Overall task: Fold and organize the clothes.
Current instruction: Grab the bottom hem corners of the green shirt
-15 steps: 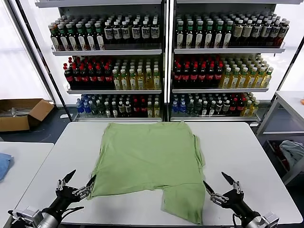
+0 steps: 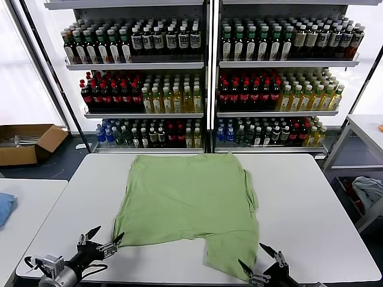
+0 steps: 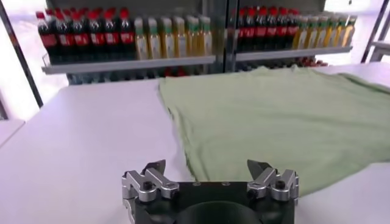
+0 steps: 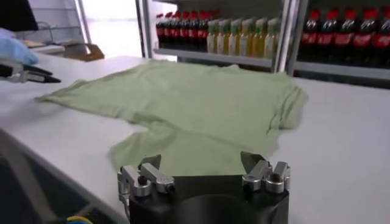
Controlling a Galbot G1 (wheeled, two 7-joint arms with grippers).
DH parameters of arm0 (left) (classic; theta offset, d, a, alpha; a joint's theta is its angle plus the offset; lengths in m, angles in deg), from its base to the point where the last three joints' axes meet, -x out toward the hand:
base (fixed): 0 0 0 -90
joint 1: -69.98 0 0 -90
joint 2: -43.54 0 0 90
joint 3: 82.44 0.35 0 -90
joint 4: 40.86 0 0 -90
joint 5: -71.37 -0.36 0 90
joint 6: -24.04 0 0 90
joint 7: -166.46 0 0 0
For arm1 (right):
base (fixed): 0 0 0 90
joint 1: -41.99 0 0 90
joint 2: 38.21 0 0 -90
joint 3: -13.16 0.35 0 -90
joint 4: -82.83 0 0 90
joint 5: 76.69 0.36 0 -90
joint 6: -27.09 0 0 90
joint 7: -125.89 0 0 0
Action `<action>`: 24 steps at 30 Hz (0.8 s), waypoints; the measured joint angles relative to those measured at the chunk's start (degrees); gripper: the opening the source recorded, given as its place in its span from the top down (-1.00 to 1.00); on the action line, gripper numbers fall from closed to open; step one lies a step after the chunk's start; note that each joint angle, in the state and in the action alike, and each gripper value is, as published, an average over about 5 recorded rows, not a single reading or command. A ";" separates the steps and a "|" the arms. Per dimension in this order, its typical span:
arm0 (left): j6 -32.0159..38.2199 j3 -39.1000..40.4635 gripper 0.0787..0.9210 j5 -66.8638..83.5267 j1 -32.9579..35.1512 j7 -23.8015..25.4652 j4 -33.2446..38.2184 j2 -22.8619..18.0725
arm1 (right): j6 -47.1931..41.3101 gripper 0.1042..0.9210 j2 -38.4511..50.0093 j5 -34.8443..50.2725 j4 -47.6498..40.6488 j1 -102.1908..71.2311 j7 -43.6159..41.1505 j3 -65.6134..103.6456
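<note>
Flanking polo shirt [image 2: 188, 203] hem: open pincers.

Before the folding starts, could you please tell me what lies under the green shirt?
The green shirt lies flat on the white table, which shows bare all around it. Whether anything lies between the shirt and the table cannot be seen; the cloth covers that area.

soft matt green cloth shirt [image 2: 188, 203] lies on a smooth white table [image 2: 311, 197]; glossy bottles [image 2: 149, 98] behind.

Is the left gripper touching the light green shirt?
Cannot tell. In the head view the open left gripper tips are at the light green shirt corner; no clear gap or contact shows.
</note>
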 measured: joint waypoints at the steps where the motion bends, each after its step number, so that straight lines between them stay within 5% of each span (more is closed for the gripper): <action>1: -0.14 0.13 -0.77 0.06 -0.09 -0.09 -0.33 0.22 | -0.06 -0.62 0.13 -0.13 -0.10 -0.19 0.17 -0.19; 12: -1.18 2.09 -0.71 0.36 -0.96 -0.48 -3.52 1.26 | -0.14 0.14 0.48 -0.98 -0.76 -0.91 1.35 -1.99; 24: -1.05 2.99 0.07 0.91 -1.33 -0.51 -4.66 1.55 | 0.50 0.94 0.01 -0.94 -0.89 -1.04 2.15 -2.30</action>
